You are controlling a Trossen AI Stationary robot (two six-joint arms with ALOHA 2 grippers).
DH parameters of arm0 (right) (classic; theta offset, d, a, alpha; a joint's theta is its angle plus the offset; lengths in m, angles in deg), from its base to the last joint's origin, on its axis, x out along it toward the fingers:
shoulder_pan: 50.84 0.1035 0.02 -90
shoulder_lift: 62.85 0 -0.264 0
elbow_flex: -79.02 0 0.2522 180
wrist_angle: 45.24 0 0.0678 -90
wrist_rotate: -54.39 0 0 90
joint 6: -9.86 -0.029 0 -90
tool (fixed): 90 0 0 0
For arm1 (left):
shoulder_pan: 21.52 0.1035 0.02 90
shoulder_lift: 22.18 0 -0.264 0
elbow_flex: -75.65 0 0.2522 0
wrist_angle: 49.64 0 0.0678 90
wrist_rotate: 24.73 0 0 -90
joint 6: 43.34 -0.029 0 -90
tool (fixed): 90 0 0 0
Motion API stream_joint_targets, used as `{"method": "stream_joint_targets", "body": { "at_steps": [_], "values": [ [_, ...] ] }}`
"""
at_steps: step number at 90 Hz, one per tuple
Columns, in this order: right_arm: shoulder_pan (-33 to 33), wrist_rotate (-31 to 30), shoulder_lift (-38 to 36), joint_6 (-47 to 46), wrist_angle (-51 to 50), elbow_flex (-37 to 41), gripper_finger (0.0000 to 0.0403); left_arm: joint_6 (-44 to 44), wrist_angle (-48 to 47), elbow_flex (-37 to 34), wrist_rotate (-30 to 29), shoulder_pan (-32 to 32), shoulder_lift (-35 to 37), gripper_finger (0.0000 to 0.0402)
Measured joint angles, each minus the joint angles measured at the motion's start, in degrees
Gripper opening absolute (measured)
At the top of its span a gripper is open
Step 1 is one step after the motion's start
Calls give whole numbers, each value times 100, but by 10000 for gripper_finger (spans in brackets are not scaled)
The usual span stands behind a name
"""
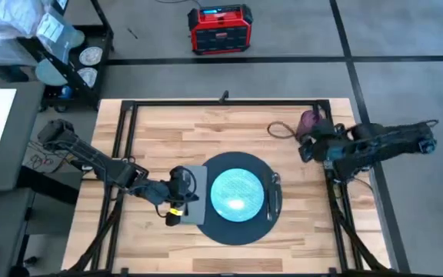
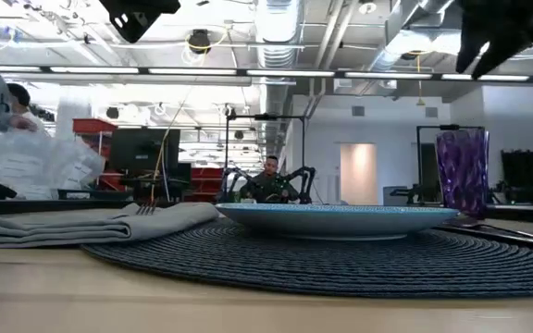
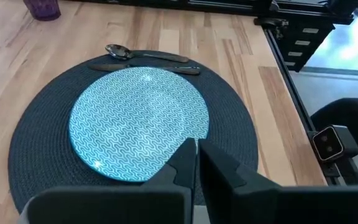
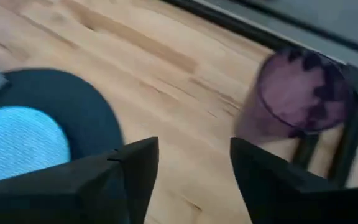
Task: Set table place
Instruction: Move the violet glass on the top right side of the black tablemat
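A dark grey round mat point(image 1: 237, 223) lies on the wooden table point(image 1: 160, 127). The teal plate point(image 1: 237, 192) sits on the mat. Knife point(image 3: 145, 66) and spoon point(image 3: 143, 53) lie on the mat at the plate's right. The grey napkin point(image 2: 91, 225) lies at the plate's left, partly on the mat, with fork tines point(image 2: 146, 210) showing on top. The purple cup point(image 1: 310, 120) stands upright at the far right. My left gripper point(image 3: 196, 163) is shut and hangs above the napkin, touching nothing. My right gripper point(image 4: 194, 168) is open in the air just short of the cup.
A thin cable loop point(image 1: 281, 130) of my right arm hangs in the air left of the cup. The black tube frame point(image 1: 221, 102) runs along the table's far and side edges. Bare wood shows near the front edge point(image 1: 229, 258).
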Motion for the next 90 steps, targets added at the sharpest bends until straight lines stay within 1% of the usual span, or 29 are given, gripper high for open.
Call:
{"method": "stream_joint_targets", "body": {
  "at_steps": [16, 32, 45, 65, 72, 90],
  "values": [
    [-1238, 687, 160, 1352, 317, 0, 183, 1, 0, 0, 0, 0, 0, 0],
    [-2174, 978, 524, 2322, 636, 0, 177, 3, -1, 0, -1, 1, 0, 0],
    [-2808, 1204, 893, 2846, 631, 0, 173, 6, 0, 0, 0, 0, 0, 0],
    [-3495, 1437, 1368, 3388, 711, 0, 168, 5, -1, 0, 0, 0, 0, 0],
    [-3632, 1621, 1485, 3538, 839, 0, 168, 5, -2, 0, 0, -1, 0, 0],
    [-3939, 1726, 1775, 3780, 908, 3, 168, -6, -6, 2, 0, -1, 0, 0]
  ]
}}
